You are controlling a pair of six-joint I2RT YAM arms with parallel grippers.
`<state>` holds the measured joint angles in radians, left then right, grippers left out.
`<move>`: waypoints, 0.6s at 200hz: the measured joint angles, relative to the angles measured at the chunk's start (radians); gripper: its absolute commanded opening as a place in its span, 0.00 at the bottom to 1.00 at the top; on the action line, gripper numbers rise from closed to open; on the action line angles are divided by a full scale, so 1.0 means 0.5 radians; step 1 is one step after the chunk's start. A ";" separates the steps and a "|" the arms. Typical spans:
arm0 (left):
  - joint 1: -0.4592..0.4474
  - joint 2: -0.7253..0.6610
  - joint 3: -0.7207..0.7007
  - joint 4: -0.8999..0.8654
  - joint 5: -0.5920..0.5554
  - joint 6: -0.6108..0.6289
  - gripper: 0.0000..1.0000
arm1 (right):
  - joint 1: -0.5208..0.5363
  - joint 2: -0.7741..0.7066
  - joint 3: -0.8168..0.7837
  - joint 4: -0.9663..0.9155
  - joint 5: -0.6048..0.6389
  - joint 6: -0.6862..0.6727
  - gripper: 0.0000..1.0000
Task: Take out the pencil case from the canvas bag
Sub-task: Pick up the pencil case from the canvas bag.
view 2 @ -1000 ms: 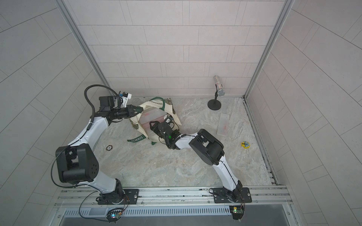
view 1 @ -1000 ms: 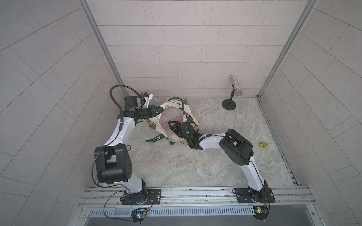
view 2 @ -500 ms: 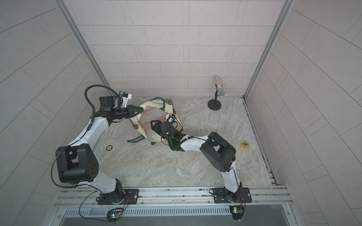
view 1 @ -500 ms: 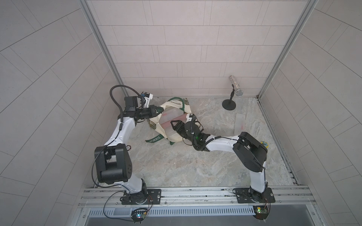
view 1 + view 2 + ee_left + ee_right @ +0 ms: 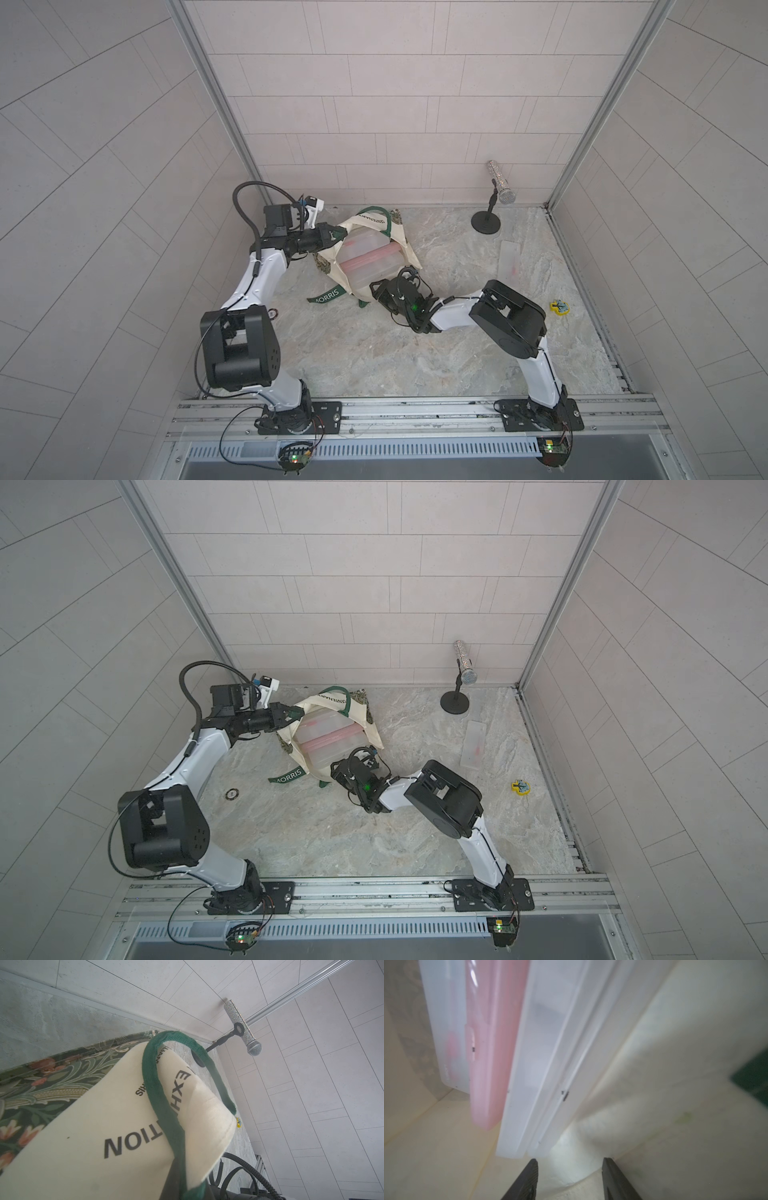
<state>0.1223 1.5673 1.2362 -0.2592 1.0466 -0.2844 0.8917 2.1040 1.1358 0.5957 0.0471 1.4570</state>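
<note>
1. While the canvas bag (image 5: 409,251) lies on its side on the counter (image 5: 415,353) near the back wall, its mouth is turned toward the right arm.
2. The upper rim of the bag, where a green handle is sewn on, is pinched by the left end effector (image 5: 334,234). It is closed tight on the cloth, and the mouth is held lifted open.
3. Several pencil cases (image 5: 370,259), a pink one between translucent ones, are seen inside the bag. They lie side by side, with their near ends close to the mouth.
4. The right end effector (image 5: 572,1178) is placed at the mouth, just in front of those ends. Its jaws stand moderately apart and nothing is held between them.
5. One of the fingers (image 5: 533,1176) is seen just beside the corner of one case. Whether it touches cannot be told.
6. The MORRIS strap (image 5: 328,296) lies loose on the counter beside the bag.
7. A microphone (image 5: 500,187) on a stand, a clear plastic piece (image 5: 509,266) and a small yellow object (image 5: 559,307) are seen well apart from the bag, on the right part of the counter.
</note>
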 measured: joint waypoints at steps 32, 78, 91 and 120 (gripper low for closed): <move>0.000 0.000 0.000 0.005 0.005 -0.031 0.00 | 0.008 0.060 0.113 0.015 0.003 0.013 0.52; 0.000 0.000 -0.004 0.031 0.002 -0.074 0.00 | -0.004 0.172 0.257 -0.034 -0.015 0.004 0.45; 0.000 0.000 -0.006 0.046 0.000 -0.082 0.00 | -0.011 0.186 0.291 -0.036 -0.036 -0.028 0.40; 0.000 0.000 -0.010 0.079 -0.001 -0.111 0.00 | -0.062 0.191 0.420 -0.101 -0.127 -0.129 0.42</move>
<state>0.1223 1.5673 1.2312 -0.2195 1.0462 -0.3401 0.8608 2.1994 1.3457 0.5449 -0.0162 1.3926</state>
